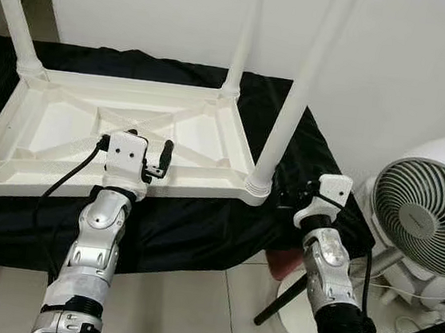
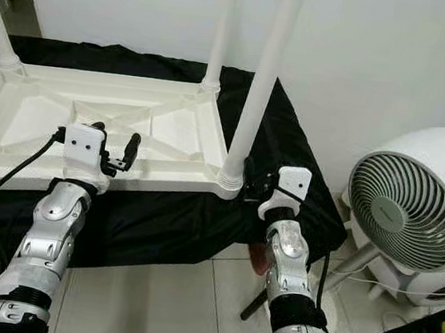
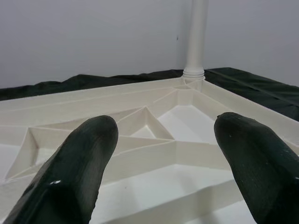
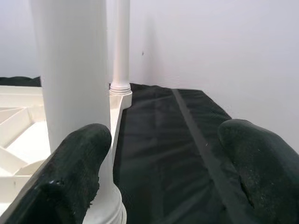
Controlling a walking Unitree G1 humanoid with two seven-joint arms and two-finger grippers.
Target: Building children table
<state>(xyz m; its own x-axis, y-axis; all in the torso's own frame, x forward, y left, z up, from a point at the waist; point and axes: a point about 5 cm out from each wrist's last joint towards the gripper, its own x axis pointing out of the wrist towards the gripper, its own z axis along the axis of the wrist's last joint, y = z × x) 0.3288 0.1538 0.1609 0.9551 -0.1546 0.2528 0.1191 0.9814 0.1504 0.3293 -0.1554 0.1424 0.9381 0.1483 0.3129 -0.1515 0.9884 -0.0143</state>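
A white plastic children's table [image 1: 129, 136] lies upside down on a black cloth [image 1: 199, 228] spread over a low surface set against a white wall [image 1: 395, 66], its ribbed underside facing up. White legs stand upright from its corners: one at the far left [image 1: 14, 18], one at the far right [image 1: 245, 40], and one at the near right corner [image 1: 294, 102]. The left gripper [image 3: 163, 158] hovers over the near edge of the tabletop's underside, its two black fingers [image 3: 79, 163] spread wide apart with nothing between them. The right gripper [image 4: 159, 163] sits over the cloth just beside the base of the near right leg, its fingers [image 4: 70, 172] likewise wide open and empty, the leg just past one fingertip. To the right of the cloth, on the tiled floor [image 1: 190, 307], stands a round white fan [image 1: 426, 210].
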